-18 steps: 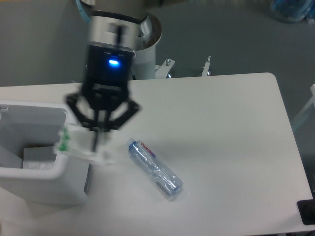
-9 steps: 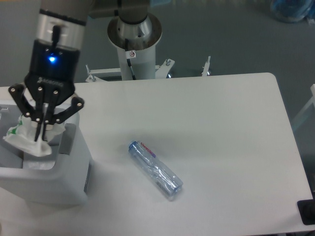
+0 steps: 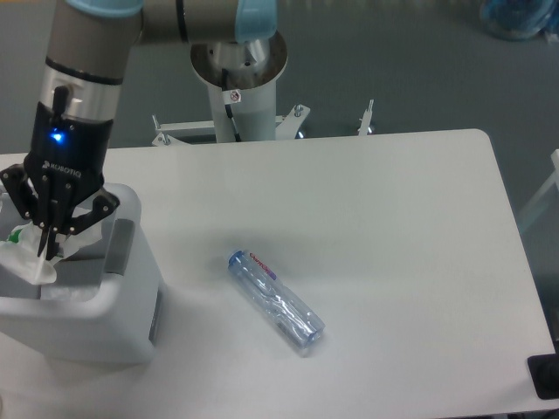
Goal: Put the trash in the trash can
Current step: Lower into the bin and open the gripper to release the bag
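My gripper (image 3: 44, 251) is shut on the crumpled clear plastic wrapper (image 3: 24, 258) with a green strip and holds it over the opening of the white-grey trash can (image 3: 122, 323) at the table's left edge. The wrapper hangs at the level of the can's rim. The crushed clear plastic bottle (image 3: 276, 301) with a red-blue label lies on its side on the white table, to the right of the can and apart from it.
The arm's white base column (image 3: 238, 83) stands behind the table's far edge. The white table (image 3: 393, 244) spreads to the right of the bottle. A dark object (image 3: 543, 377) sits at the table's front right corner.
My gripper has carried the wrapper leftward from beside the can's right rim to above its opening. The bottle has not moved.
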Robot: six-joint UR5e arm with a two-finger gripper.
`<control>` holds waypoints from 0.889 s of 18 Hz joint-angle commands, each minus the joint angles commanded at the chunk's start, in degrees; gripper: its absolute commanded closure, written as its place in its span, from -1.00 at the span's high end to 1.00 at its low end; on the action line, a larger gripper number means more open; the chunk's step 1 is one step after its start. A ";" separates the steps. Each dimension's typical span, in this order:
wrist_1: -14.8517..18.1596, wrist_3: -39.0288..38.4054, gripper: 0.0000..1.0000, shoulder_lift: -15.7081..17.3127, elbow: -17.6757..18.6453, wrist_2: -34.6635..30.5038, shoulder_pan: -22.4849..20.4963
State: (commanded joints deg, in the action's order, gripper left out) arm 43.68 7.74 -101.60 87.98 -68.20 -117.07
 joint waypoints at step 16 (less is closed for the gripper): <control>0.44 2.20 0.61 0.08 1.41 -5.27 0.62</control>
State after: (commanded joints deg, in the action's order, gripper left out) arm 44.12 9.93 -101.52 89.38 -73.48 -116.46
